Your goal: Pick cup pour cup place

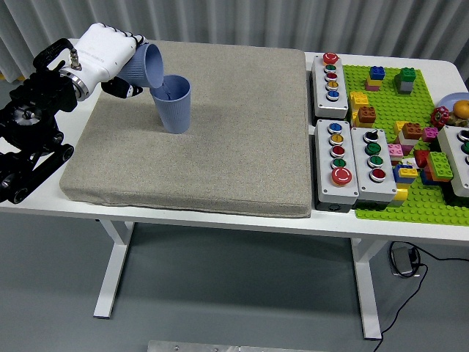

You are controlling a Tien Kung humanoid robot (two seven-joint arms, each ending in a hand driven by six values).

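Pouring step: in the upper left of the frame, the left hand [102, 55] grips the tilted cup [143, 67], its rim over the standing cup [173, 103] on the mat [220, 139]. Next, I judge, it must right the cup and place it.

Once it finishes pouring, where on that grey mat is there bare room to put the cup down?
The grey mat is bare nearly everywhere: in front of and right of the standing cup, up to the button boxes. The left hand tilts the held cup at the far left corner. The green brick plate is crowded.
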